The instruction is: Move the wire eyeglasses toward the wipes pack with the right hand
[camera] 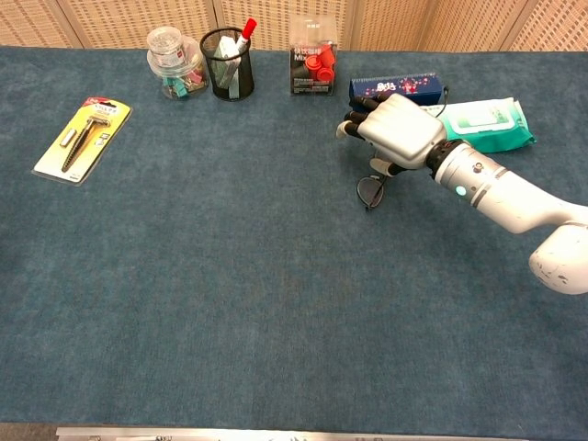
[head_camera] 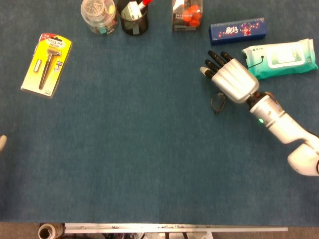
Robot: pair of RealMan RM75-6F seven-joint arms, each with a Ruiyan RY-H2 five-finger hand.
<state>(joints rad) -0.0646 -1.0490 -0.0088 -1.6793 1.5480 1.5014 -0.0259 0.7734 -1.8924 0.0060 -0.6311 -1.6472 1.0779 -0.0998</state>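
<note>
The wire eyeglasses [head_camera: 218, 103] lie on the blue table cloth, one dark lens [camera: 370, 192] showing left of and below my right hand. My right hand [head_camera: 232, 79] hovers palm down over the rest of the frame, its fingers stretched out toward the far left and apart. Its thumb [camera: 381, 167] hangs down close to the frame; whether it touches cannot be told. The teal and white wipes pack [head_camera: 281, 57] lies just right of the hand at the back right [camera: 482, 124]. A pale sliver at the left edge [head_camera: 2, 142] may be my left hand.
A blue box [head_camera: 237, 30] lies behind the hand. Along the back stand a red-capped pack [head_camera: 187, 15], a black mesh pen cup [head_camera: 133, 17] and a clear jar of clips [head_camera: 98, 16]. A razor in yellow packaging [head_camera: 47, 63] lies far left.
</note>
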